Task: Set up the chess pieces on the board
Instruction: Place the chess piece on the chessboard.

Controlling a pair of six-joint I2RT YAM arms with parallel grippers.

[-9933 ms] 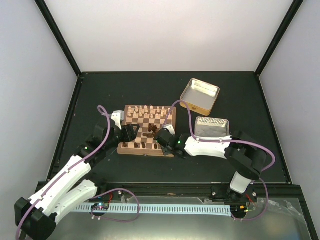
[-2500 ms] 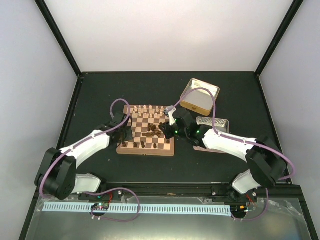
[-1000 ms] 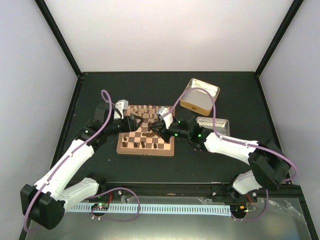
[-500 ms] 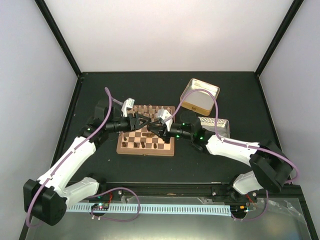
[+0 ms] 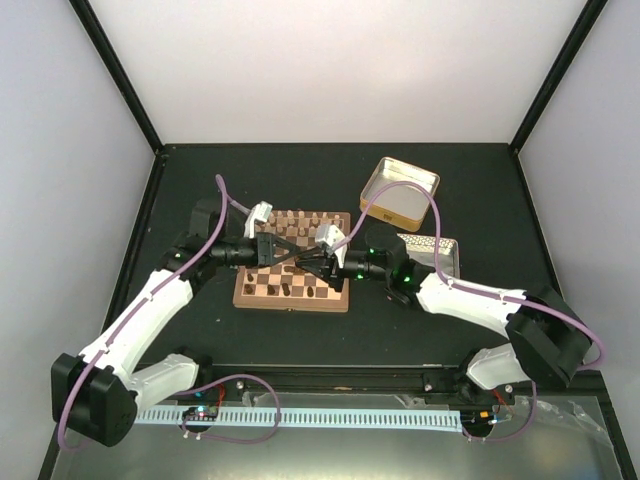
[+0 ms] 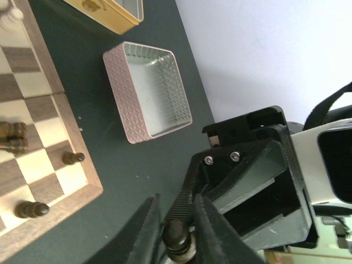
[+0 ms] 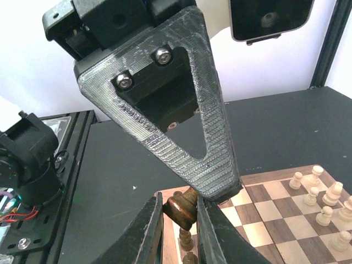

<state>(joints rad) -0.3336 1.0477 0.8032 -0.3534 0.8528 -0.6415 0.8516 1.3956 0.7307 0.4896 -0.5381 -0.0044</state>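
— How are the arms posed?

— Both reach over the board (image 5: pixel 290 305) from opposite sides. The left arm (image 5: pixel 150 300) bends up from the near left, and the right arm (image 5: pixel 470 295) sweeps in low from the near right. Their grippers meet tip to tip above the middle squares.

— And the jaws?

— The left gripper (image 6: pixel 176 220) is narrowed onto a dark chess piece (image 6: pixel 177 240), with one finger on each side of it. The right gripper (image 7: pixel 179 223) is pinched on the rounded head of what looks like the same piece, its jaws turned crosswise to the left's. The piece is held in the air between the two, above the board rather than on it.

— What lies around them?

— On the dark table (image 5: pixel 480 200), a gold tin (image 5: pixel 388 213) sits beyond the board's far right corner. A pink tin (image 6: pixel 122 96) lies just right of the board, partly under the right arm.

— And the other men?

— The pale chessmen (image 7: pixel 324 201) line the far rows. Other dark chessmen (image 6: pixel 71 158) stand along the near edge, and a few are clustered towards the centre. In each wrist view the other gripper's black finger looms large and hides the squares beneath the meeting point.
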